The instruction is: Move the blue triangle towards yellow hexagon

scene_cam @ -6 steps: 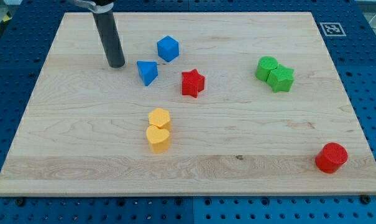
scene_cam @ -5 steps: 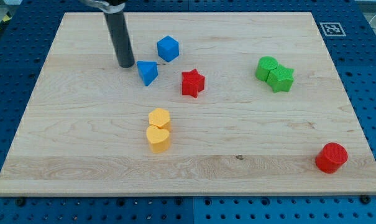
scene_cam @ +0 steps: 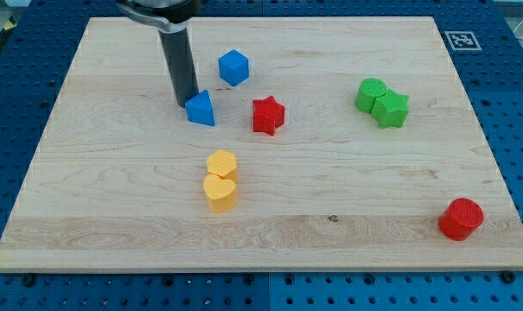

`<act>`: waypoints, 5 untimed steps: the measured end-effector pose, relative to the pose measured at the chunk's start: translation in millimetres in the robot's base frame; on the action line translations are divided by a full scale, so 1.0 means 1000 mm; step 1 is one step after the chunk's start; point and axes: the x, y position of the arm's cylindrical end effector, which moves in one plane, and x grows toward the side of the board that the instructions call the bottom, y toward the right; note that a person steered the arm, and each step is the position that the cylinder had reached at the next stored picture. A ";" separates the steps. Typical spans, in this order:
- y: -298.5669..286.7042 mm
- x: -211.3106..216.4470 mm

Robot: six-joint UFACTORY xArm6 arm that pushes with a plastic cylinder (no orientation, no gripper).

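Observation:
The blue triangle lies in the upper left part of the wooden board. My tip touches its upper left side. The yellow hexagon sits below the triangle, near the board's middle, with a yellow heart pressed against its lower side. The rod rises from the tip to the view's top.
A blue cube sits just above and right of the triangle. A red star lies to the triangle's right. Two green blocks touch each other at the right. A red cylinder stands at the lower right.
My tip has moved right and slightly down from open board to the blue triangle's upper left side. The triangle has shifted a little down and turned.

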 end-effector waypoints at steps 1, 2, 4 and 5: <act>0.028 0.000; 0.042 0.000; -0.023 0.000; -0.038 0.000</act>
